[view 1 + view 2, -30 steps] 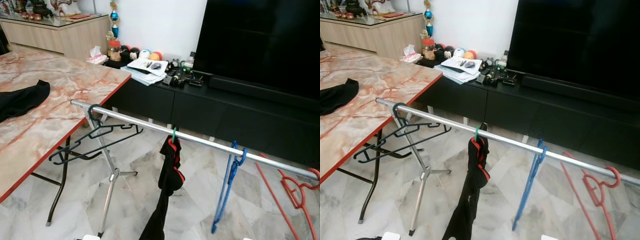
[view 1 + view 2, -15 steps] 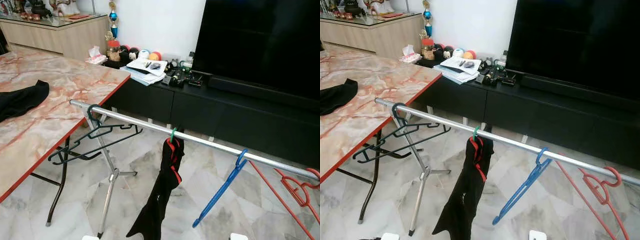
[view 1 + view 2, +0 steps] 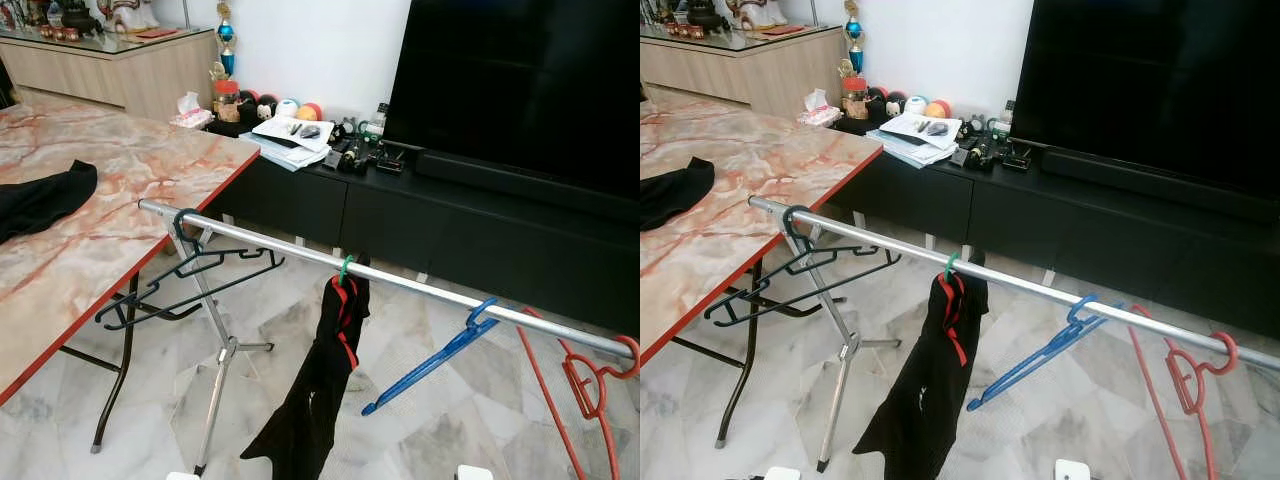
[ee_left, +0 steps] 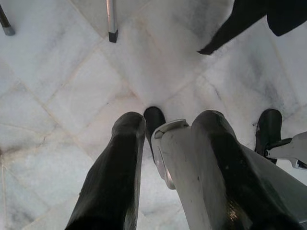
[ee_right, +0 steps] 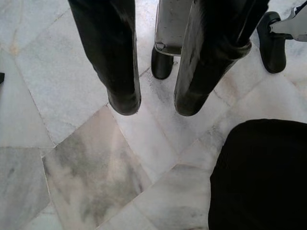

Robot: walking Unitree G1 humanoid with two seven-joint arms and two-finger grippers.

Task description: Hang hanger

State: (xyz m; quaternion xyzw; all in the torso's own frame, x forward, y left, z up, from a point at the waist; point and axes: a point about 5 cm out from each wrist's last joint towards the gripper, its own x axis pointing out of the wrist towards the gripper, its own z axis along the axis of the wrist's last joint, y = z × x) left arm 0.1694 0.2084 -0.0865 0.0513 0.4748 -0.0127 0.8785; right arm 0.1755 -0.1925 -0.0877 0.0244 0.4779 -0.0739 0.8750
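A silver rail [image 3: 300, 249] runs on a tripod stand from near the table down to the right. Hooked on it from left to right are a black hanger [image 3: 190, 272], a green-hooked hanger carrying a black and red garment [image 3: 325, 385], a blue hanger [image 3: 440, 352] turned on its hook, slanting down to the left, and a red hanger [image 3: 588, 385] at the far end. Both arms hang low over the marble floor. My left gripper [image 4: 170, 120] is open, and my right gripper [image 5: 157, 104] is open with nothing between its fingers.
A marble-topped table [image 3: 110, 190] with a black cloth [image 3: 40, 198] stands to the left. A black TV cabinet [image 3: 440, 215] with a large screen [image 3: 520, 80] and clutter runs along the back wall. The rail's tripod leg [image 3: 215, 400] stands on the floor.
The blue hanger has turned on its hook from nearly edge-on to a clear slant, its lower end going left. The garment's tail has swung left too, and the red hanger has rocked.
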